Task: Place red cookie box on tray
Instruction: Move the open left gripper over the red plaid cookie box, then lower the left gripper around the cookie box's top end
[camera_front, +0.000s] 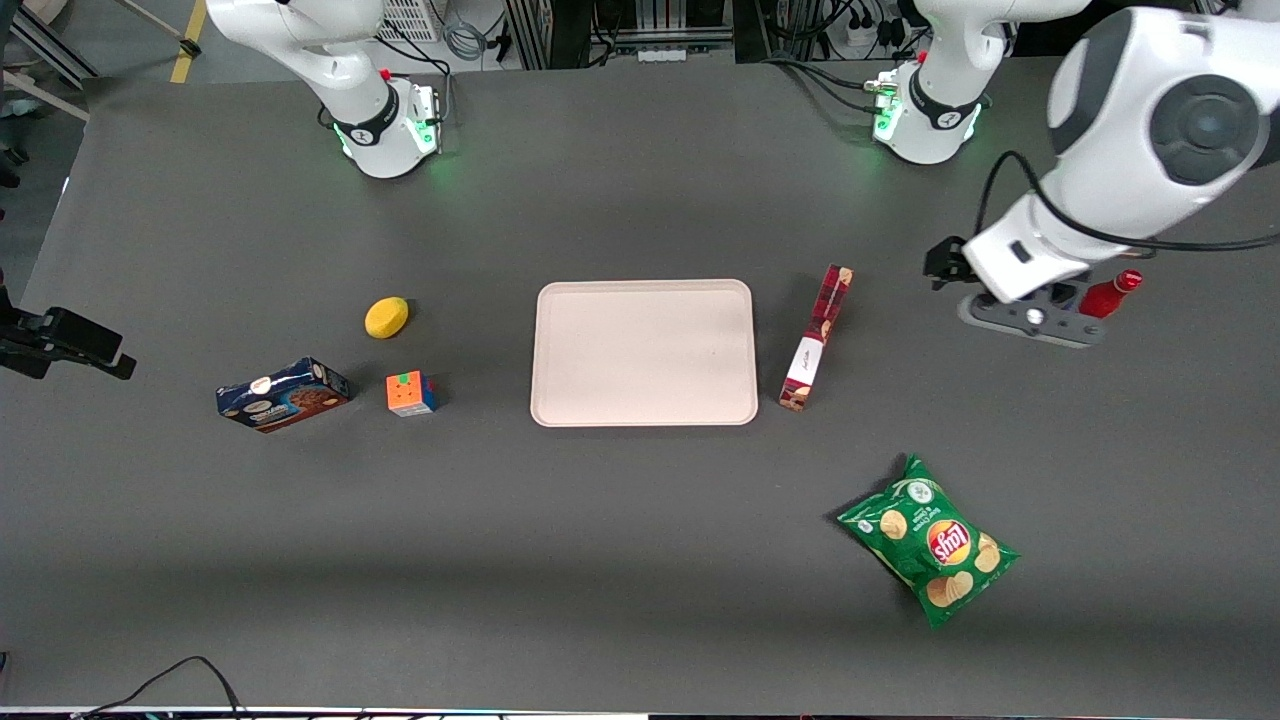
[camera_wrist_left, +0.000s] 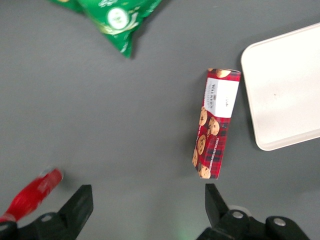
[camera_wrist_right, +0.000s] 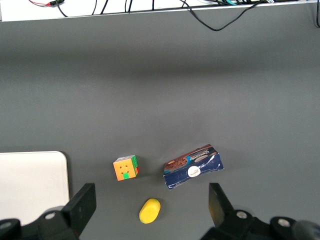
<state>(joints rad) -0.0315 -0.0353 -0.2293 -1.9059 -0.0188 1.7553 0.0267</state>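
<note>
The red cookie box (camera_front: 817, 338) (camera_wrist_left: 215, 122) is a long dark-red plaid carton with a white label band. It lies on the table beside the tray (camera_front: 640, 350) (camera_wrist_left: 285, 90), just off the tray's short edge toward the working arm's end, and does not touch it. The pale cream tray holds nothing. My gripper (camera_front: 1035, 318) (camera_wrist_left: 148, 191) hangs over the table farther toward the working arm's end, apart from the box. Its fingers (camera_wrist_left: 82, 197) stand wide open with only bare table between them.
A small red bottle (camera_front: 1110, 293) (camera_wrist_left: 30, 197) lies close beside my gripper. A green chips bag (camera_front: 930, 540) (camera_wrist_left: 115, 15) lies nearer the front camera than the box. Toward the parked arm's end lie a blue cookie box (camera_front: 283, 395), a colour cube (camera_front: 411, 393) and a yellow lemon (camera_front: 386, 317).
</note>
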